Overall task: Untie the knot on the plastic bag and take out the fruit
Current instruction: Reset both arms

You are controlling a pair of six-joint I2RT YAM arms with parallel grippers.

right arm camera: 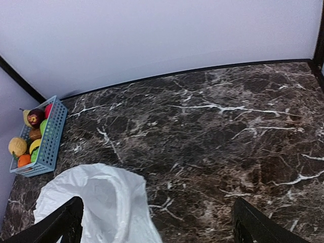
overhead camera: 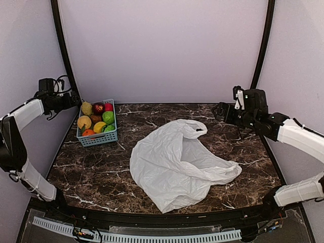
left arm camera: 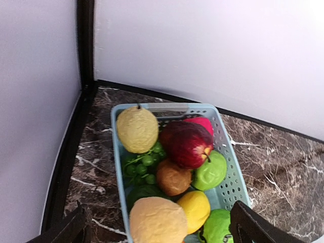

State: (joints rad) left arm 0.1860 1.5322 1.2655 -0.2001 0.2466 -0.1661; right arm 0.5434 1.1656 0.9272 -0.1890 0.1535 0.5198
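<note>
Nearest to us, on the dark marbled counter (overhead camera: 91, 174), the plastic bag (overhead camera: 174, 167) lies slack and flat across the middle, one corner pointing toward the near edge. It is crumpled but spread out, and one handle loop (overhead camera: 196, 128) lies open at its far right end. Neither arm touches it.

Farther back on the right, the right end effector (overhead camera: 221, 111) hangs above the counter, apart from the bag and beyond its far right end. In the right wrist view its two fingers (right arm camera: 63, 223) stand wide apart, with only the counter and the bag's edge below them. It holds nothing.

At the far left corner sits a small blue lattice basket (overhead camera: 97, 137), close to the left wall. The fruit (overhead camera: 96, 121) is piled in it, well apart from the bag. From the left wrist view we pick out:
- a tan-yellow pear (left arm camera: 136, 129) at the back
- a dark red apple (left arm camera: 186, 144) just beside the pear
- a brown fruit (left arm camera: 172, 177)
- a green one (left arm camera: 210, 171)
- a yellow lemon (left arm camera: 195, 207)
- a bunch of green grapes (left arm camera: 144, 164) tucked among them

The left end effector (overhead camera: 75, 101) hovers above and just to the left of the basket's far end. In its own wrist view the fingers are spread wide over the fruit, gripping nothing.
</note>
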